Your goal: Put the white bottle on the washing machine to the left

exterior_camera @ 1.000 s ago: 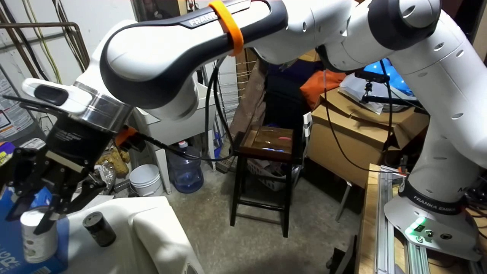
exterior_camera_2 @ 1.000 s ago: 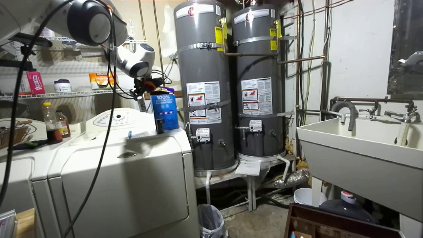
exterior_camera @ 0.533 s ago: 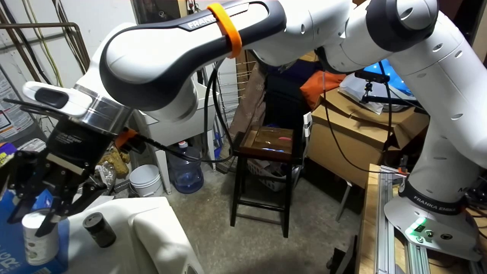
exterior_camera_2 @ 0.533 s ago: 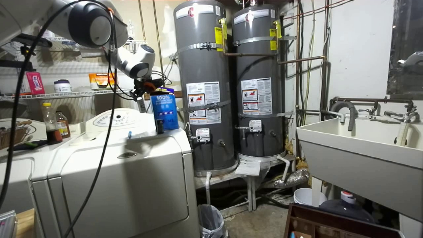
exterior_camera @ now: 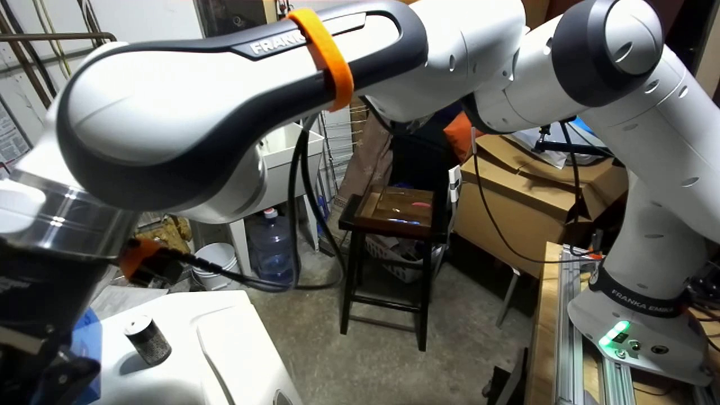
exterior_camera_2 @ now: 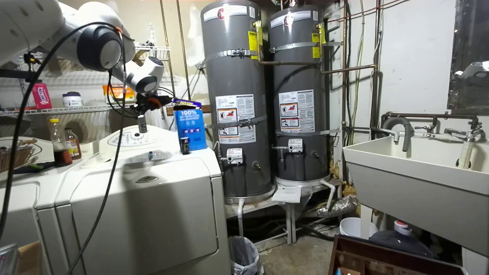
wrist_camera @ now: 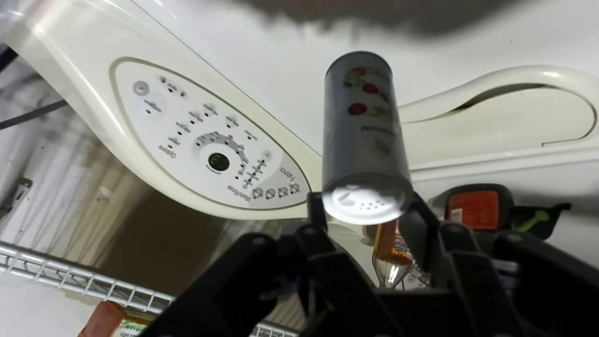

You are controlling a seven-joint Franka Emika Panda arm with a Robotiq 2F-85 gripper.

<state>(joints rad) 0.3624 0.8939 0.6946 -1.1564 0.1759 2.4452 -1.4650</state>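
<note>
The white bottle (wrist_camera: pixel 360 126), a cylinder with fruit-coloured prints and a white perforated lid, is greyed by shadow. My gripper (wrist_camera: pixel 367 208) is shut on it near the lid, one finger on each side. In an exterior view the bottle (exterior_camera_2: pixel 142 124) hangs nearly upright from the gripper (exterior_camera_2: pixel 141 113), in front of the control panel (exterior_camera_2: pixel 133 137) of a white washing machine (exterior_camera_2: pixel 141 214). Another white appliance (exterior_camera_2: pixel 19 202) stands to its left in that view. At the left edge of an exterior view only part of my gripper shows, and the bottle is out of sight there.
A blue box (exterior_camera_2: pixel 190 130) and a short dark cylinder (exterior_camera_2: pixel 185 146) stand on the machine's right end, near a clear bag (exterior_camera_2: pixel 151 156). Two bottles, one yellow-capped (exterior_camera_2: pixel 58 141), stand at the back left. A wire shelf (exterior_camera_2: pixel 84 109) runs behind; a cable (exterior_camera_2: pixel 114 168) hangs in front.
My arm has carried the held bottle away from the blue box, leftward in an exterior view. The bottle now hangs straighter. The dark cylinder and the box have stayed put.
</note>
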